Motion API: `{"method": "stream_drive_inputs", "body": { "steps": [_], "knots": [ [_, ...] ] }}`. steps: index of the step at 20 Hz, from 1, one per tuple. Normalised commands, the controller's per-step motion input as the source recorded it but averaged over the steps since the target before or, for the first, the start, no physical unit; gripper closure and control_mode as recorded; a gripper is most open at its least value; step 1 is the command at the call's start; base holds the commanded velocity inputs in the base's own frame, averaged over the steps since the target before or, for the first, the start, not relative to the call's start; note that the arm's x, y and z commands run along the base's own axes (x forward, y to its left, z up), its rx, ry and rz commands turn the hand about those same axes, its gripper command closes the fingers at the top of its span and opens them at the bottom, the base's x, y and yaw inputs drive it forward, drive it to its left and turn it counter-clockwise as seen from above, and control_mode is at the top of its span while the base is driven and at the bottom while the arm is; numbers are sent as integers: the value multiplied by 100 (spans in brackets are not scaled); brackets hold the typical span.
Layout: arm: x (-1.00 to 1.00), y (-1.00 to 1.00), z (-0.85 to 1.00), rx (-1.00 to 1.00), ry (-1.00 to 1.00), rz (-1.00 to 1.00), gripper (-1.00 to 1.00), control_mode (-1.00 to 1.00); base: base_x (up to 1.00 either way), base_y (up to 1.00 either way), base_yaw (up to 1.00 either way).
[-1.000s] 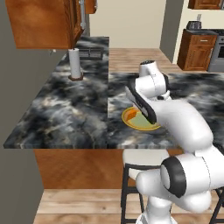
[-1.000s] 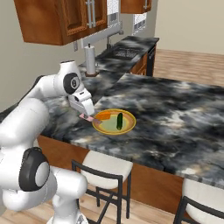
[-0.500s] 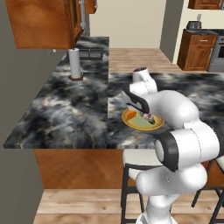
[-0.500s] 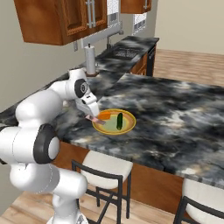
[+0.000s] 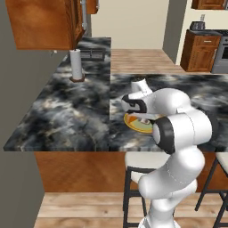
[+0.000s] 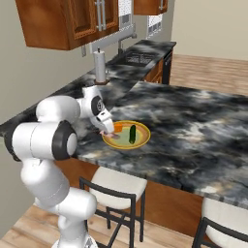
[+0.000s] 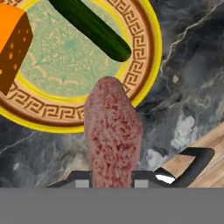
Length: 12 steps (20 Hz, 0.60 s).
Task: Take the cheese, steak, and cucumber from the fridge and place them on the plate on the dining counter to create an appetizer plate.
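Hiding the pincer [image 7: 112, 181] tips: gripped steak [image 7: 113, 133], over plate [image 7: 148, 65] rim.

1. The arm [image 5: 178, 133] is built of glossy white, rounded shells that bulge like fat cylinders and spheres.
2. Dark grey to black bands ring the joints; one broad black collar sits on the big elbow segment in both base views.
3. The lower body is a white, curved column that widens into a rounded trunk.
4. The wrist link is slimmer, white, with a black round cap bearing a small pale mark on its side.
5. The gripper [image 6: 106, 131] is a small white block at the end of the white wrist, with short dark fingers.
6. No cables or screws can be made out on the shells.
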Motion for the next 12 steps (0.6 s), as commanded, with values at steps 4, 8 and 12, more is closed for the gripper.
{"method": "stream_drive_inputs", "body": {
  "steps": [4,8,12],
  "knots": [
    [57,0,-40,0,-5,0,100,-100,0,0,0],
    [49,0,-34,0,-4,0,100,-100,0,0,0],
    [47,0,-32,0,-2,0,100,-100,0,0,0]
  ]
}}
